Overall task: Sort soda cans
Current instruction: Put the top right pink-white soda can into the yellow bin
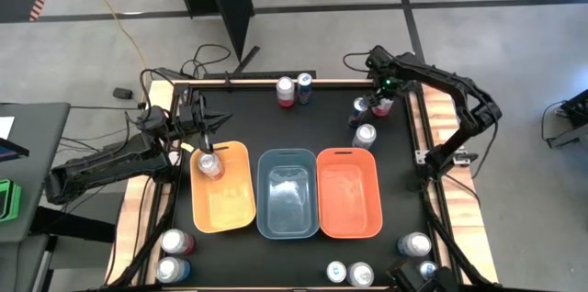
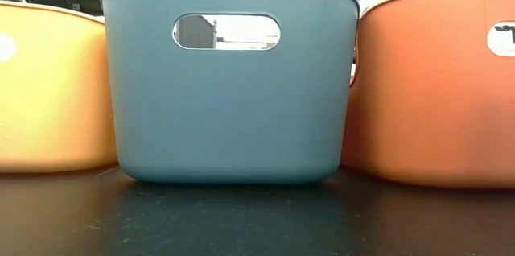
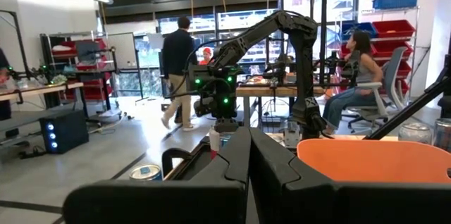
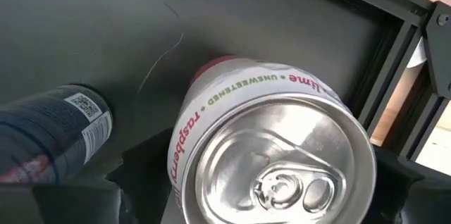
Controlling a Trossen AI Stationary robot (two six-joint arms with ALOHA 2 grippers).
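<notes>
In the high view my left gripper (image 1: pixel 208 145) is shut over the far end of the yellow-orange bin (image 1: pixel 241 223). A silver-topped can (image 1: pixel 211 164) stands in that bin beside it. The left wrist view shows the gripper (image 3: pixel 248 159) holding nothing. My right gripper (image 1: pixel 380 101) is at the table's far right, closing on a white-and-pink soda can (image 4: pixel 271 146). A blue can (image 1: pixel 358 114) and a silver can (image 1: pixel 366 134) stand beside it on their bases. Two more cans (image 1: pixel 294 89) stand at the far edge. My right gripper (image 4: pixel 271 185) has the white-and-pink can between its two fingers, one on each side of the upper body wall (image 4: pixel 184 146). The fingers (image 4: pixel 137 182) come from above, slanting down. The can stands upright with its base (image 4: pixel 215 65) on the black table.
The blue bin (image 1: pixel 288 228) and the red-orange bin (image 1: pixel 349 228) stand in a row with the yellow-orange one and fill the low view. Cans are grouped at the near left (image 1: pixel 174 253), near middle (image 1: pixel 349 274) and near right (image 1: pixel 419 253). A raised frame (image 1: pixel 418 136) borders the table.
</notes>
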